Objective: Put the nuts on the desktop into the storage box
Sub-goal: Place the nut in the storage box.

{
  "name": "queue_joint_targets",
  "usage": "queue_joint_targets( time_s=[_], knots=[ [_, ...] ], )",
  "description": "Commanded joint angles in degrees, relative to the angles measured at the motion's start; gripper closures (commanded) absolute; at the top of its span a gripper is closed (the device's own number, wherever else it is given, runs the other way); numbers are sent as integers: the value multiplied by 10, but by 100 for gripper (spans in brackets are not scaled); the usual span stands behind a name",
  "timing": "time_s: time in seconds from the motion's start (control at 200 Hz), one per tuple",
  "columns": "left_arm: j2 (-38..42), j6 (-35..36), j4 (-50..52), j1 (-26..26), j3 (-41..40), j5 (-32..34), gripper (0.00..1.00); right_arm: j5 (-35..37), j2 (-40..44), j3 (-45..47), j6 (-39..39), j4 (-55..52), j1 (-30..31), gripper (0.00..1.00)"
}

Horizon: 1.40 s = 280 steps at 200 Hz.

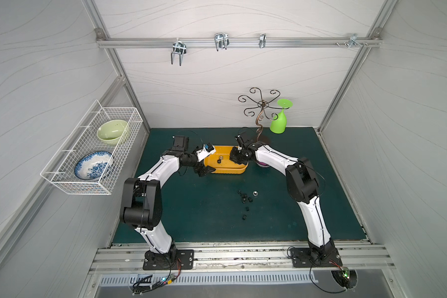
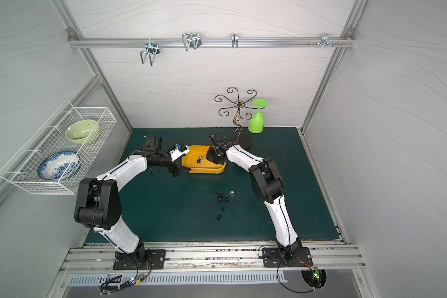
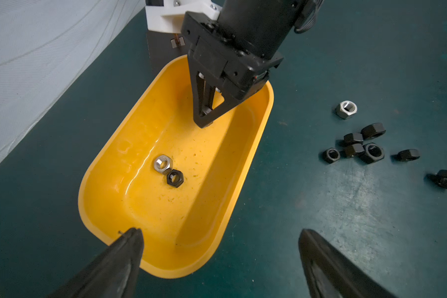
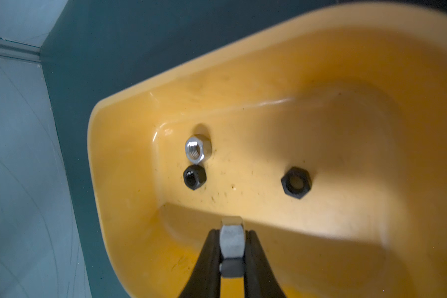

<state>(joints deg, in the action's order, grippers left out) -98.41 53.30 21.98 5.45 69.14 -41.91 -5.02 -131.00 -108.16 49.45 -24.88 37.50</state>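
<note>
The yellow storage box (image 1: 223, 169) (image 3: 258, 144) lies at the back middle of the teal desktop (image 1: 204, 214). My right gripper (image 4: 232, 232) (image 3: 204, 121) hangs over the inside of the box, shut on a silver nut (image 4: 232, 241). On the box floor lie a silver nut (image 4: 198, 149) (image 3: 162, 163) and two black nuts (image 4: 194, 176) (image 4: 296, 182). Several black nuts (image 1: 245, 198) (image 3: 359, 147) and one silver nut (image 1: 255, 192) (image 3: 346, 109) are scattered on the desktop in front of the box. My left gripper (image 3: 219, 230) (image 1: 207, 171) stands open and empty at the box's left near corner.
A white wire basket (image 1: 62, 180) with two bowls hangs on the left wall. A scrolled metal stand (image 1: 262, 113) and an upturned green goblet (image 1: 279, 121) stand at the back right. A small pink-purple object (image 1: 262, 164) shows under the right arm. A grey rail (image 1: 238, 254) runs along the front.
</note>
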Motion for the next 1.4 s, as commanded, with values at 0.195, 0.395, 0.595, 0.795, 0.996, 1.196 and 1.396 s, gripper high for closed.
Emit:
queue_joint_targets(
  time_s=[0.195, 0.395, 0.595, 0.795, 0.996, 1.196, 1.396],
  knots=[
    [-27, 25, -16, 18, 38, 17, 1, 68, -47, -47, 25, 10, 15, 93],
    [-38, 27, -16, 18, 40, 24, 1, 74, -84, -82, 21, 2, 14, 92],
    [-39, 27, -15, 18, 41, 22, 1, 106, -140, -172, 11, -70, 14, 92],
    [-40, 27, -15, 18, 38, 22, 1, 104, -159, -175, 11, -44, 8, 90],
    [-37, 40, -9, 18, 38, 25, 1, 105, -179, -198, 6, -57, 4, 87],
    [-33, 51, -3, 19, 41, 24, 1, 111, -180, -210, 2, -86, 1, 79],
    [-32, 13, -22, 21, 51, 23, 1, 105, -167, -202, -3, -78, 0, 72]
  ],
)
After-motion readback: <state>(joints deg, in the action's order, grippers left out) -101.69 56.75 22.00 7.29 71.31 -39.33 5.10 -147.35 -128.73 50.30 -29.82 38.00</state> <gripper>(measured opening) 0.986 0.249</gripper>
